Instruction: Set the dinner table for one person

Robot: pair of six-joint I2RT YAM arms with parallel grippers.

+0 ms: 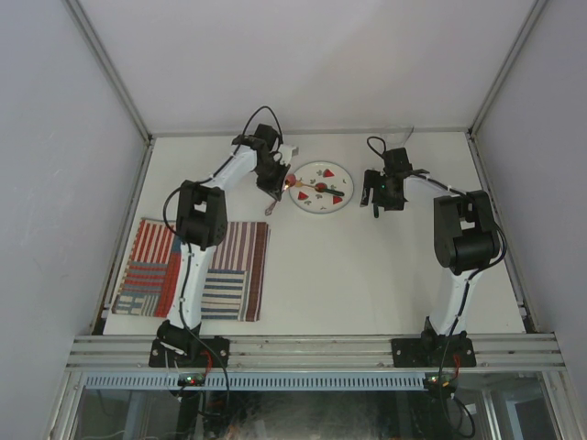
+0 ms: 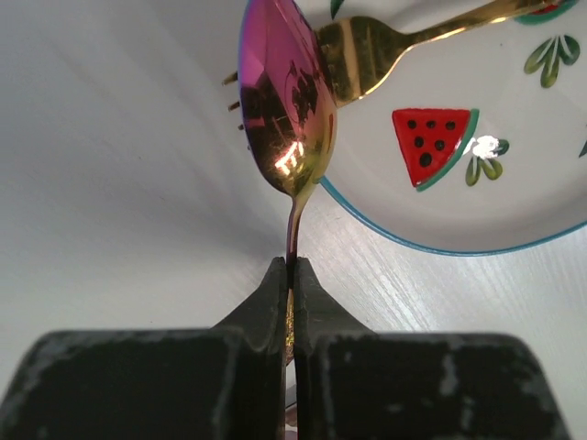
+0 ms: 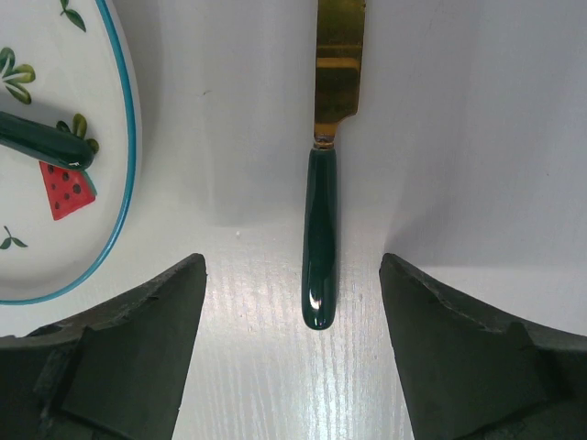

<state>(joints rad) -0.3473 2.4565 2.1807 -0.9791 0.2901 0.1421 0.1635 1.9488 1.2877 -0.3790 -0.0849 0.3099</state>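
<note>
Left wrist view: left end effector [image 2: 292,275] clenched on the thin handle of an iridescent spoon [image 2: 282,101], handle mostly hidden between its fingers. The spoon's bowl overlaps a gold fork [image 2: 367,46] on a watermelon-patterned plate [image 2: 477,220]. Right end effector [image 3: 292,270], released, straddles a green-handled knife [image 3: 319,229], blade cut off at top. The rail-edged off-white bench [image 1: 367,275] lies beneath everything; a striped placemat [image 1: 238,275] lies near-left, well apart from the plate.

Bare tabletop [image 1: 367,266] lies open between the placemat [image 1: 197,269] and the right arm [image 1: 468,238]. The plate [image 1: 321,187] stands between the left tool [image 1: 272,197] and right tool [image 1: 374,202]; a knife [image 3: 319,238] lies between the right tool's spread fingers.
</note>
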